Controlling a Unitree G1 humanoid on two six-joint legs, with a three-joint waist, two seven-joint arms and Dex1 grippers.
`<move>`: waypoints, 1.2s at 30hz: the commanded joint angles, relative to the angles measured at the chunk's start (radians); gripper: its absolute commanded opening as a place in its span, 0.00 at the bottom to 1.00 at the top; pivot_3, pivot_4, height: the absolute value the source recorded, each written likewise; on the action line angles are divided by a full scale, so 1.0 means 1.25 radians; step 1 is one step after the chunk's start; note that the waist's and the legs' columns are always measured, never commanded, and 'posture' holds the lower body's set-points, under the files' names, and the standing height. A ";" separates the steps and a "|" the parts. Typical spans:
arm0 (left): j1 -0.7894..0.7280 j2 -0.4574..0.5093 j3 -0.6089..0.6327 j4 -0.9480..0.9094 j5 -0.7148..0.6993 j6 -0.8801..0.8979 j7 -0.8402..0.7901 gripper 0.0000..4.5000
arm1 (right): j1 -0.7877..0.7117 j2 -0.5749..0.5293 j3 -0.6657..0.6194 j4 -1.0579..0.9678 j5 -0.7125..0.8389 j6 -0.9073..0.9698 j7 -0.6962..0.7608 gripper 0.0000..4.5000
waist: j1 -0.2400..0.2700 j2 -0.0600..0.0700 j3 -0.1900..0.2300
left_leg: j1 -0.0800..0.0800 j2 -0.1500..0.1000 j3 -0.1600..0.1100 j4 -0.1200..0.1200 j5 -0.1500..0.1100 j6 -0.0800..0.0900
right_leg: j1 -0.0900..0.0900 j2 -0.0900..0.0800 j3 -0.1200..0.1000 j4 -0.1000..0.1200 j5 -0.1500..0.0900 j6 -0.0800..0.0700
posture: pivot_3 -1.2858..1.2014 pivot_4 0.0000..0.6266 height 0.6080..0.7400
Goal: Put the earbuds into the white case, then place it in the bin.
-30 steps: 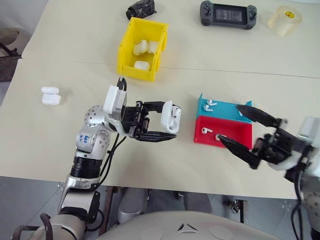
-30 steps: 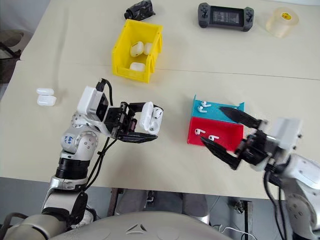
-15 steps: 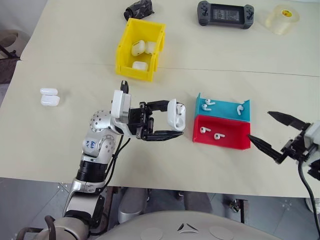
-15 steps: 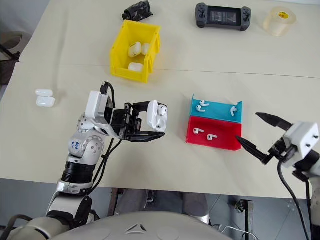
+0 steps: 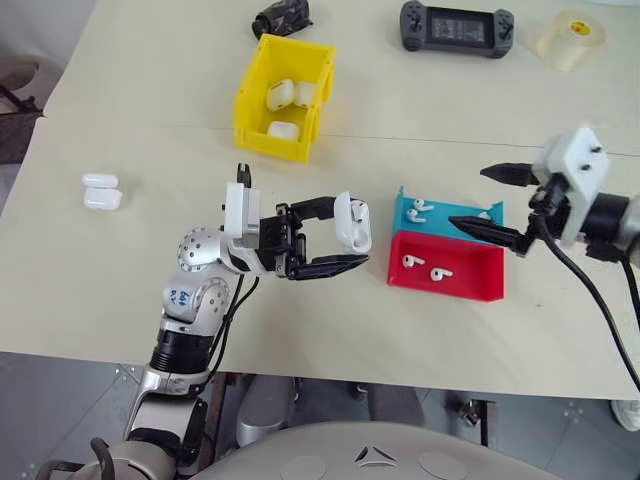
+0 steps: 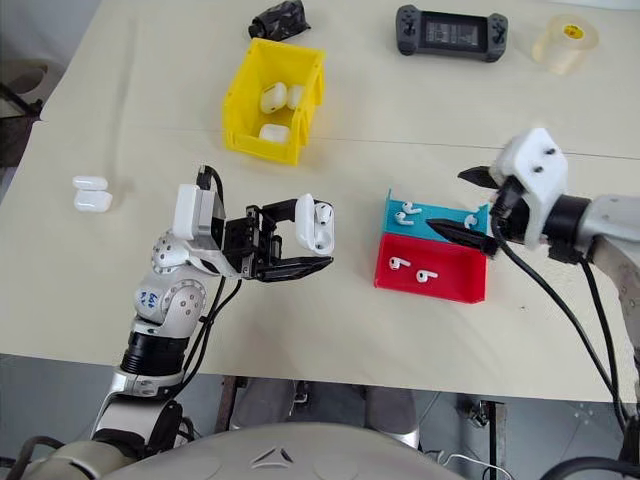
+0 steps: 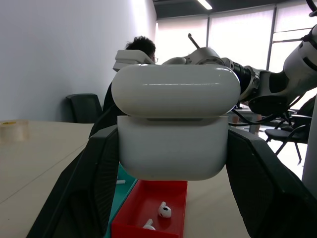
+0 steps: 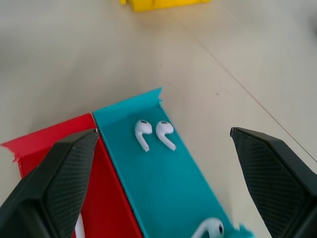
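Observation:
My left gripper (image 5: 338, 238) is shut on the white case (image 5: 353, 222), holding it above the table left of the trays. The case (image 7: 173, 124) sits between both fingers and its lid looks flipped up. My right gripper (image 5: 470, 196) hangs open over the blue tray (image 5: 445, 222), nothing between its fingers. White earbuds (image 8: 143, 133) lie in the blue tray, and two more earbuds (image 5: 410, 261) lie in the red tray (image 5: 465, 280). The yellow bin (image 5: 250, 112) stands at the back left and holds three white cases.
One more white case lies at the far left of the table. A black game controller (image 5: 457, 27), a tape roll (image 5: 570, 40) and a dark object (image 5: 282, 18) lie along the back. A person sits behind the table in the left wrist view.
My right gripper has swung from the table's front right edge forward and left to over the blue tray, still open. The left gripper has stayed in place with the case, turning slightly.

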 commanded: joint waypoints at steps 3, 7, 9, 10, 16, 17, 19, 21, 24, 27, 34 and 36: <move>0.016 0.003 -0.010 -0.045 -0.010 -0.006 -0.002 0.62 | -0.191 0.001 0.165 0.091 -0.079 0.116 0.019 1.00 | 0.001 0.000 0.000 | -0.001 0.000 0.000 0.000 0.000 0.000 | -0.001 0.000 0.000 0.000 0.000 0.000 | 0.52 0.24 1.00; 0.023 -0.004 -0.019 -0.053 -0.007 -0.012 0.002 0.62 | -0.316 0.040 0.317 0.236 -0.208 0.025 0.086 1.00 | -0.002 0.000 0.000 | -0.001 -0.001 0.000 0.000 0.000 0.000 | -0.001 0.000 0.000 0.000 0.000 0.000 | 0.52 0.24 1.00; 0.025 -0.003 -0.019 -0.054 -0.007 -0.014 0.003 0.62 | -0.354 0.055 0.368 0.297 -0.266 -0.036 0.122 1.00 | -0.002 0.000 0.000 | -0.001 -0.001 0.000 0.000 0.000 0.000 | -0.001 0.000 0.000 0.000 0.000 0.000 | 0.52 0.24 1.00; 0.024 -0.003 -0.018 -0.054 -0.008 -0.013 0.003 0.62 | -0.367 0.064 0.380 0.321 -0.282 -0.052 0.135 1.00 | -0.002 0.000 0.000 | -0.001 -0.001 0.000 0.000 0.000 0.000 | -0.002 0.000 -0.001 0.001 0.000 0.000 | 0.52 0.24 1.00; 0.018 0.003 -0.011 -0.062 -0.012 -0.006 0.016 0.62 | -0.432 0.122 0.426 0.466 -0.380 -0.172 0.197 1.00 | -0.003 0.000 0.000 | -0.001 0.000 0.000 0.000 0.000 0.000 | -0.002 0.000 0.000 0.001 0.000 0.000 | 0.52 0.24 1.00; 0.017 0.004 -0.011 -0.063 -0.013 -0.005 0.018 0.62 | -0.438 0.129 0.427 0.482 -0.391 -0.189 0.205 1.00 | -0.003 0.000 0.000 | -0.001 0.000 0.000 0.000 0.000 0.000 | -0.002 0.000 0.000 0.001 0.000 0.000 | 0.52 0.24 1.00; 0.016 0.006 -0.009 -0.068 -0.014 -0.001 0.023 0.62 | -0.447 0.140 0.438 0.507 -0.419 -0.232 0.230 1.00 | -0.003 0.000 0.000 | -0.001 0.000 0.000 0.000 0.000 0.000 | -0.002 0.000 0.000 0.001 0.000 0.000 | 0.52 0.24 1.00; 0.016 0.009 -0.007 -0.074 -0.016 0.003 0.028 0.62 | -0.449 0.149 0.442 0.518 -0.439 -0.255 0.255 1.00 | -0.003 0.000 0.000 | -0.001 0.000 0.000 0.000 0.000 0.000 | -0.002 0.000 -0.001 0.002 0.000 0.000 | 0.52 0.24 1.00; 0.019 0.015 -0.003 -0.085 -0.021 0.013 0.034 0.62 | -0.444 0.161 0.441 0.529 -0.464 -0.285 0.279 1.00 | -0.003 0.000 0.000 | -0.001 0.000 0.000 0.000 0.000 0.000 | -0.002 0.000 -0.001 0.002 0.000 0.000 | 0.52 0.24 1.00; 0.022 0.022 0.002 -0.095 -0.026 0.024 0.038 0.62 | -0.443 0.174 0.437 0.538 -0.482 -0.304 0.294 1.00 | -0.004 0.000 0.000 | -0.001 0.000 0.000 0.000 0.000 0.000 | -0.002 0.001 -0.001 0.002 0.000 0.000 | 0.52 0.24 1.00; 0.023 0.029 0.004 -0.108 -0.028 0.031 0.052 0.62 | -0.439 0.202 0.429 0.559 -0.513 -0.323 0.311 0.86 | -0.004 0.000 0.000 | -0.001 0.000 0.000 0.000 0.000 0.000 | -0.002 0.001 0.000 0.002 0.000 0.000 | 0.52 0.24 1.00; 0.024 0.030 0.004 -0.110 -0.028 0.031 0.054 0.62 | -0.439 0.203 0.428 0.565 -0.524 -0.327 0.316 0.72 | -0.004 0.000 0.000 | -0.001 0.000 0.000 0.000 0.000 0.000 | -0.002 0.001 0.000 0.002 0.000 0.000 | 0.52 0.24 1.00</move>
